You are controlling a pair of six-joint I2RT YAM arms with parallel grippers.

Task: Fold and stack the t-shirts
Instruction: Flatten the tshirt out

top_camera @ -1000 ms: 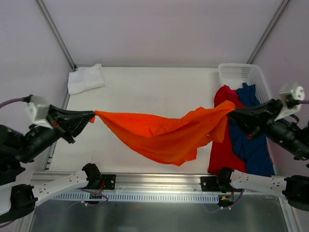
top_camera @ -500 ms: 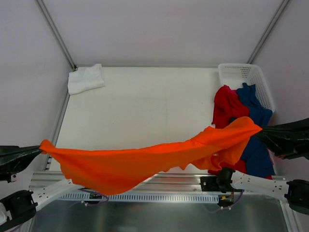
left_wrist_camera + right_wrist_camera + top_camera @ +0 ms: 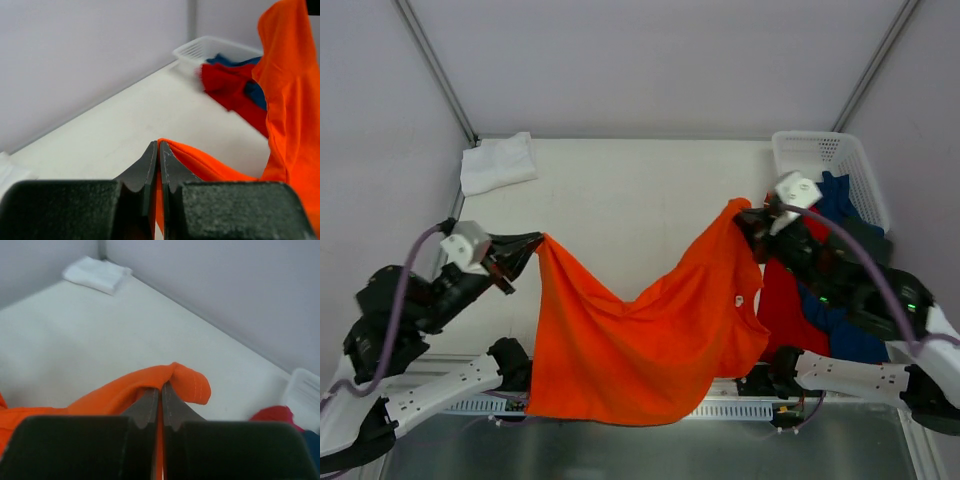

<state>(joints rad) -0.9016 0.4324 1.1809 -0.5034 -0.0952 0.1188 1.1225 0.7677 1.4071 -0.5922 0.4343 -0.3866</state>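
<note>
The orange t-shirt (image 3: 640,340) hangs in the air between my two grippers, sagging in the middle, its lower edge hanging above the table's near edge. My left gripper (image 3: 535,243) is shut on its left corner; the cloth shows between the jaws in the left wrist view (image 3: 200,160). My right gripper (image 3: 740,212) is shut on its right corner, seen in the right wrist view (image 3: 185,382). A folded white t-shirt (image 3: 497,162) lies at the far left corner. The red t-shirt (image 3: 785,290) and the dark blue t-shirt (image 3: 850,300) spill from the basket at the right.
The white perforated basket (image 3: 810,152) stands at the far right corner. The white table (image 3: 630,190) has metal frame posts at its back corners and a rail along its near edge.
Both grippers have swung inward and forward over the table from its sides. The shirt, stretched wide and high half a second ago, now hangs closer together and sags deep.
</note>
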